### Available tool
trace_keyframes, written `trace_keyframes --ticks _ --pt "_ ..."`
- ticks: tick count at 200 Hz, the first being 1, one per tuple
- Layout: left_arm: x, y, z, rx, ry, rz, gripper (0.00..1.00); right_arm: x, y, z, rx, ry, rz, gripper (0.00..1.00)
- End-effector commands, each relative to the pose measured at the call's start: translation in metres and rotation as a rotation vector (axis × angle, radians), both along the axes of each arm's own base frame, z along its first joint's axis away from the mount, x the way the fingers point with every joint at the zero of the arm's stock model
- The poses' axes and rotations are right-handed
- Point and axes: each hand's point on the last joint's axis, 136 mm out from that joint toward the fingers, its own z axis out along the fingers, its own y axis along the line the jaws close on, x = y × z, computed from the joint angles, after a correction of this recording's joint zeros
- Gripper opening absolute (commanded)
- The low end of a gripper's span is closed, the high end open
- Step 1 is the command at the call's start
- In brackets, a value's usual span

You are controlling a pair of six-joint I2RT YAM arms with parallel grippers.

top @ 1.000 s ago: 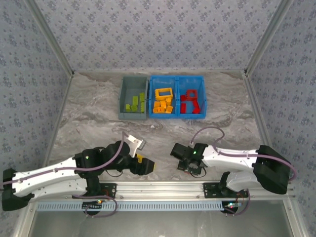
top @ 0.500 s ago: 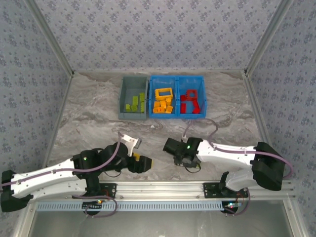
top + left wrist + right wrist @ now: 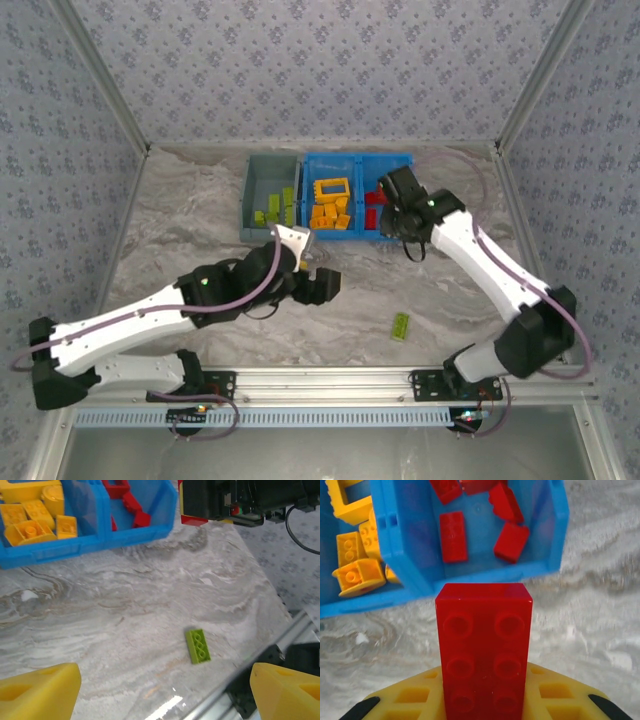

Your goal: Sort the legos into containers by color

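Note:
My right gripper (image 3: 484, 702) is shut on a red six-stud lego (image 3: 484, 650), held just short of the near wall of the blue tray (image 3: 470, 572). Its right compartment holds red legos (image 3: 453, 536), its left one yellow legos (image 3: 358, 555). From above, the right gripper (image 3: 393, 200) hangs at the tray's (image 3: 360, 235) right half, away from the grey bin (image 3: 246, 200) with green legos (image 3: 273, 208). A lone green lego (image 3: 401, 326) lies flat near the front rail. My left gripper (image 3: 162, 695) is open above the table, the green lego (image 3: 197, 645) ahead of its fingers.
The metal front rail (image 3: 330, 378) runs just in front of the green lego. Patterned walls close in the marble table (image 3: 180, 230) on three sides. My left arm (image 3: 150, 320) stretches across the near left of the table.
My right arm swung from the near edge up to the blue tray with the red lego. The green lego now lies bare. My left arm reached forward and right.

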Motion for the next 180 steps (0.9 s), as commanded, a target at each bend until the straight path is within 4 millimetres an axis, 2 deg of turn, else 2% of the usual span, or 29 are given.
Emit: trace_keyframes --ticks 1,30,75,130,154,180 --pt "0.016 -0.008 0.012 -0.003 -0.026 0.012 0.88 0.027 0.003 -0.021 -0.059 0.053 0.120 0.31" --pt "0.024 -0.020 0.010 0.001 -0.023 0.012 0.88 0.060 0.002 -0.054 -0.019 0.118 0.107 0.30" --pt "0.024 -0.027 -0.005 0.007 0.010 0.011 0.87 0.087 0.002 -0.096 -0.003 0.206 0.098 0.30" --pt "0.021 -0.033 -0.013 0.008 0.028 -0.003 0.86 0.099 -0.002 -0.117 0.001 0.248 0.068 0.32" --pt "0.022 -0.035 -0.010 0.003 0.019 0.003 0.86 0.103 -0.003 -0.122 0.003 0.253 0.060 0.32" --pt "0.033 -0.032 -0.001 -0.005 -0.024 0.061 0.86 0.106 -0.001 -0.124 0.004 0.255 0.061 0.33"
